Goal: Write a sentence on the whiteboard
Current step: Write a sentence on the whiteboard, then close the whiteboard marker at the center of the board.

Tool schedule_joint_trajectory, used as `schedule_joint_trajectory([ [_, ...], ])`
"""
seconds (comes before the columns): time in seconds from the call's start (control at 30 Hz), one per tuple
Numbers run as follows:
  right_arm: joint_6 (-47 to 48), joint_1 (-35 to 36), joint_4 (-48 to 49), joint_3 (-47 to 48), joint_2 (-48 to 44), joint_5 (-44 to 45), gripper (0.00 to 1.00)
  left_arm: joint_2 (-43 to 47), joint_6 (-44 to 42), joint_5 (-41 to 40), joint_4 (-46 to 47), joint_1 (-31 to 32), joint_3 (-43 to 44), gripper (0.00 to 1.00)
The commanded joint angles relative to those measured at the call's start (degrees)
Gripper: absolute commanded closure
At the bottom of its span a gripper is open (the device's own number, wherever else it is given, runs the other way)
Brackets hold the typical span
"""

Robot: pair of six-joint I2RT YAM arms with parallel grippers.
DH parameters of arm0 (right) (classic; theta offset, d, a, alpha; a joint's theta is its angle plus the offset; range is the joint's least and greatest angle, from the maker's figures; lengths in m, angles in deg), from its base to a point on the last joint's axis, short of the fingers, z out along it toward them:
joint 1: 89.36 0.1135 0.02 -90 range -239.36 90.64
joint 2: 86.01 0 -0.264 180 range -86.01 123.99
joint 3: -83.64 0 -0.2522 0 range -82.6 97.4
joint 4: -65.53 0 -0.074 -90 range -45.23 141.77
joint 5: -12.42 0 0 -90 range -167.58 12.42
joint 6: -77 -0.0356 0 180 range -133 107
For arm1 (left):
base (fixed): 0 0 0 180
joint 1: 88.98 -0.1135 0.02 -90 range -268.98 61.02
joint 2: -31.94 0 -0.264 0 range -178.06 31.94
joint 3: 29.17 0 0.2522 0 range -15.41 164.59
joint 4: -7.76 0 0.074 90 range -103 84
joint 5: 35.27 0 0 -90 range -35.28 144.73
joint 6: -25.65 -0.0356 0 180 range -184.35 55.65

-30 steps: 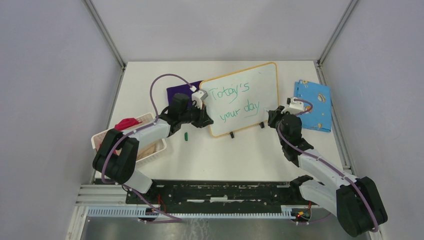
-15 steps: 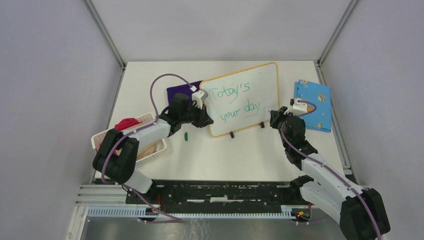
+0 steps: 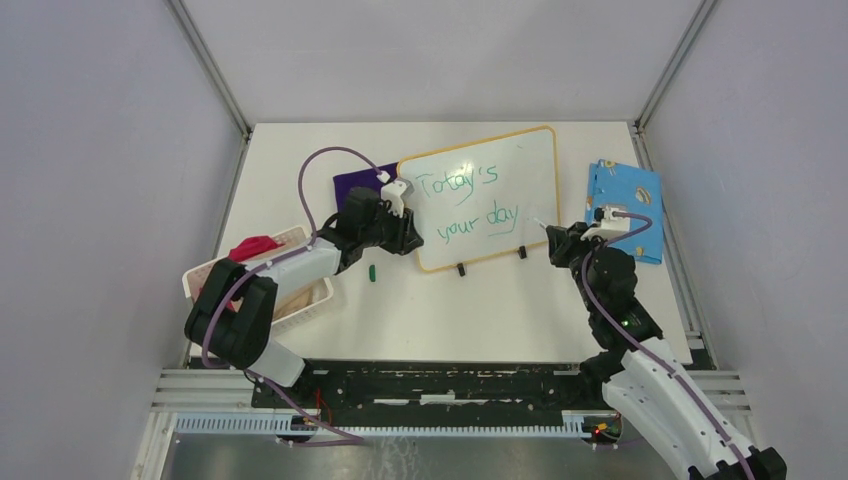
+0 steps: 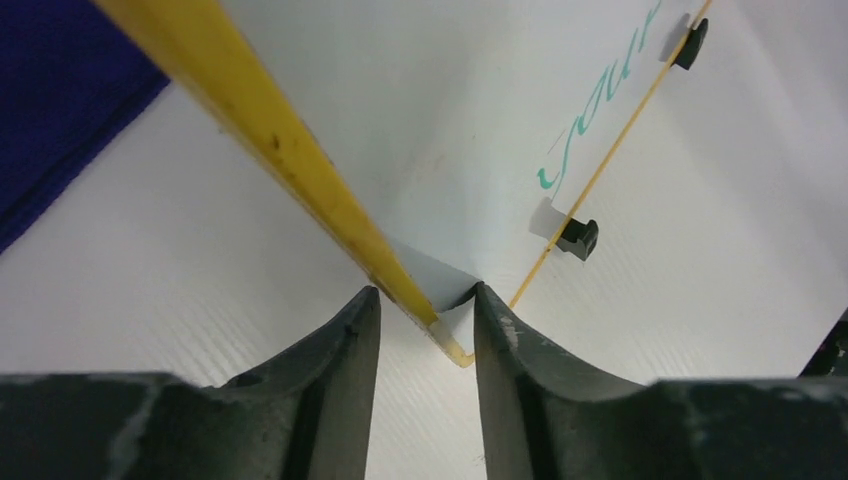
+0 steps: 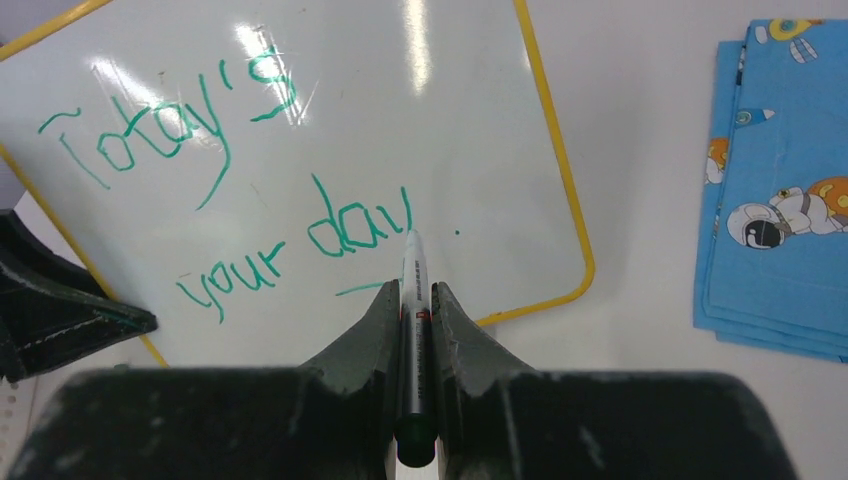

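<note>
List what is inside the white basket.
A red cloth at the far end, something tan nearer; the left arm hides the rest of the basket.

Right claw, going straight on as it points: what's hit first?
The right claw's white marker would likely touch the orange-framed white board near green "day"; depth unclear.

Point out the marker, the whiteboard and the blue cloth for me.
marker point(image 5: 411, 265), right wrist view, white barrel just behind the tip.
whiteboard point(image 3: 525, 165), top view, bare white surface near its upper right corner.
blue cloth point(image 3: 635, 190), top view, upper middle of the fabric.
</note>
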Motion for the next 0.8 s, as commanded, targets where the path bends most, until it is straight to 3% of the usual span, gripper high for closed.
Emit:
schedule_joint_trajectory([
  [0.0, 5.29, -0.12, -6.45, 5.15, -2.00, -7.23, 1.00, 2.28, -4.30, -7.14, -1.87, -0.50, 0.09, 0.52],
  [0.07, 6.46, -0.22, -8.41, 6.61, -2.67, -9.21, 1.00, 3.24, -3.70, -7.62, -2.07, -0.50, -0.05, 0.45],
  [0.1, 6.84, -0.20, -9.03, 7.10, -3.01, -10.09, 1.00, 3.81, -3.28, -7.98, -2.12, -0.50, -0.10, 0.29],
  [0.13, 7.01, -0.18, -9.52, 7.55, -3.22, -11.30, 1.00, 4.46, -2.94, -8.48, -2.13, -0.50, -0.34, 0.24],
  [0.2, 7.39, -0.11, -10.10, 8.33, -3.68, -13.52, 1.00, 6.17, -2.08, -9.39, -2.41, -0.50, -0.63, 0.03],
  [0.4, 9.01, 0.89, -8.53, 8.43, -4.42, -20.28, 1.00, 12.52, 1.37, -16.04, -9.07, -0.50, 1.62, 0.00],
  [0.57, 11.45, 2.78, -6.45, 9.06, -4.13, -24.56, 1.00, 23.80, 6.59, -26.62, -15.93, -0.59, 0.22, 0.00],
  [0.7, 11.77, 4.06, -5.41, 8.82, -4.44, -26.98, 1.00, 29.39, 16.04, -40.30, -24.63, -0.59, -1.00, 0.00],
  [0.77, 11.67, 4.50, -5.43, 7.99, -4.89, -26.98, 1.00, 30.08, 20.96, -42.86, -29.03, -0.68, -0.93, 0.00],
])
